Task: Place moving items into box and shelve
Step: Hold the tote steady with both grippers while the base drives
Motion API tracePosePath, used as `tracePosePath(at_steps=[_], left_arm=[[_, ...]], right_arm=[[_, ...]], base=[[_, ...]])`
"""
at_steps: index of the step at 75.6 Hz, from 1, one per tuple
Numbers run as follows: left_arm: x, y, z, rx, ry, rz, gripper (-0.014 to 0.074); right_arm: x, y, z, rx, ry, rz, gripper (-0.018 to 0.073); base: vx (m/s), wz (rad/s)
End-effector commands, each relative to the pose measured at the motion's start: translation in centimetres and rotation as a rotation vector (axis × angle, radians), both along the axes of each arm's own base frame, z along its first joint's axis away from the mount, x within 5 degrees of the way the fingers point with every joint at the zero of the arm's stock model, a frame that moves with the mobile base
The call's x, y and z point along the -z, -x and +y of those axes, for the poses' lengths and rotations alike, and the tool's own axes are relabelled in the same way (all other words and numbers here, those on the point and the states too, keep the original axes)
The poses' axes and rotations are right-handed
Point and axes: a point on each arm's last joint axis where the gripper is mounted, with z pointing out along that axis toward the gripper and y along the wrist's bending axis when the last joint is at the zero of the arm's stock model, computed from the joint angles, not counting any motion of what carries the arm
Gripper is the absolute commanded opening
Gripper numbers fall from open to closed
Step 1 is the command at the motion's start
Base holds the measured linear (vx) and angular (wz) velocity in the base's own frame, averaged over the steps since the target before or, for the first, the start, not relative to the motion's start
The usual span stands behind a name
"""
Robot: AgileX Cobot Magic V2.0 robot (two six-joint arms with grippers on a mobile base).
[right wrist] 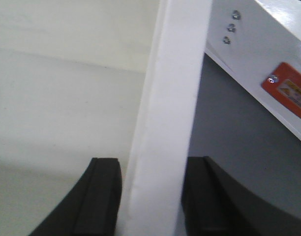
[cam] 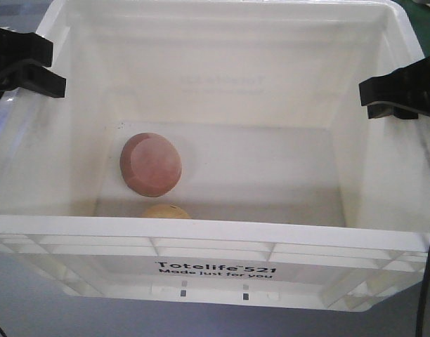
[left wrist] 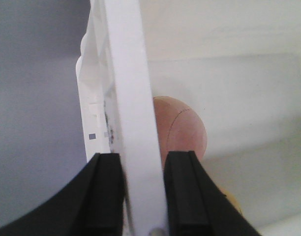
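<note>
Crate (cam: pixel 201 228), white, ribbed, holding reddish-pink ball (cam: pixel 150 164)

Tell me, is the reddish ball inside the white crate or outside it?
Inside. The ball rests on the floor of the crate, between its walls.

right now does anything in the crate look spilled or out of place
Nothing stands out: the reddish ball and yellow object lie inside the white crate; the left gripper and right gripper each clamp a side rim.

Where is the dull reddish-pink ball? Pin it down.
In the front view, the reddish-pink ball lies on the floor of the white plastic crate, left of centre, just behind the pale yellow object by the near wall.
</note>
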Motion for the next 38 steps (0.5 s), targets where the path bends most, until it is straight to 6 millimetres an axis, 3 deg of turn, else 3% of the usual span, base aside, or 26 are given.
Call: tracePosePath(at_steps=[1, 38], left_arm=[[-3.35, 1.10, -0.52, 0.009, 0.136, -0.163, -0.0003], [-3.34, 1.09, -0.52, 0.009, 0.135, -0.163, -0.0003]], right_arm=[[-2.49, 0.06, -0.45, 0.015, -0.024, -0.164, -0.0006], [-2.41, 0.13, -0.48, 0.016, -0.020, -0.153, -0.0006]], base=[[-0.17, 0.65], [-0.16, 0.70]])
